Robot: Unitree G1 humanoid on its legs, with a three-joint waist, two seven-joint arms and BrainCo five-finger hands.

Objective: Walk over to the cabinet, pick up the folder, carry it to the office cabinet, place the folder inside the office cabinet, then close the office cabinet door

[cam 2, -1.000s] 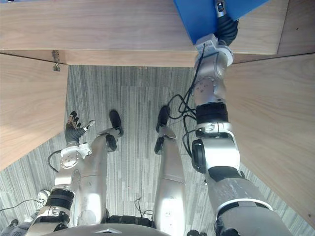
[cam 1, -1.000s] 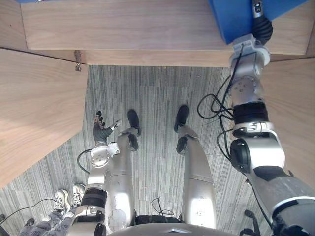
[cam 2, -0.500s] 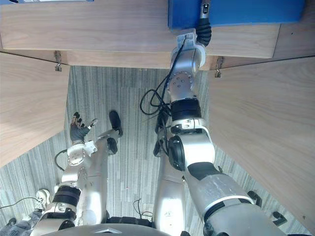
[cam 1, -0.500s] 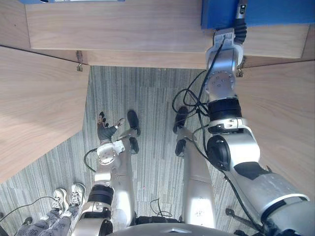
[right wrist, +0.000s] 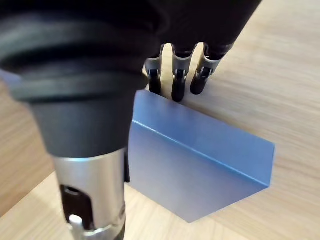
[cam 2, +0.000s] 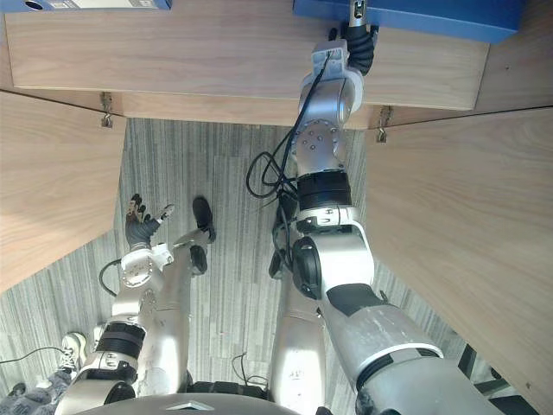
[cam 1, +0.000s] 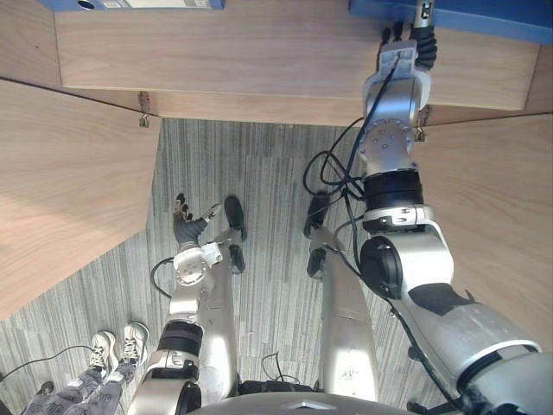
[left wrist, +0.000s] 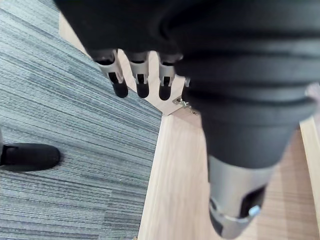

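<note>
A wooden cabinet door [cam 1: 69,190] stands open at the left, swung toward the robot, with a metal hinge [cam 1: 143,111] at its far corner. At the far left, a blue folder with a pale label [cam 1: 130,4] lies on the cabinet's wooden shelf [cam 1: 242,52]. At the near left, a person's pale shoes [cam 1: 117,346] stand on the grey striped carpet [cam 1: 268,181].

The left hand [cam 1: 186,223] hangs low over the carpet, just right of the open left door. Its fingers are loosely spread and it holds nothing.

To the right, the right arm stretches away to the far right of the shelf. The right hand [right wrist: 180,60] is on the folder [right wrist: 200,155], a plain blue one that lies on the shelf at the far right. Its long axis runs left to right along the shelf. The dark-tipped fingers are over the bare shelf at the folder's near side. The thumb [right wrist: 95,190] lies against its near side, but the folder is not pinched between them. The hand is open, with the fingers spread.

Another wooden door [cam 1: 501,216] stands open at the right, beside the right arm.

The folder seems to be in place on the shelf, but the next move is likely to close the right hand again beside it. The right hand is the one on the folder. The left hand is well apart from it but close to the left door.
</note>
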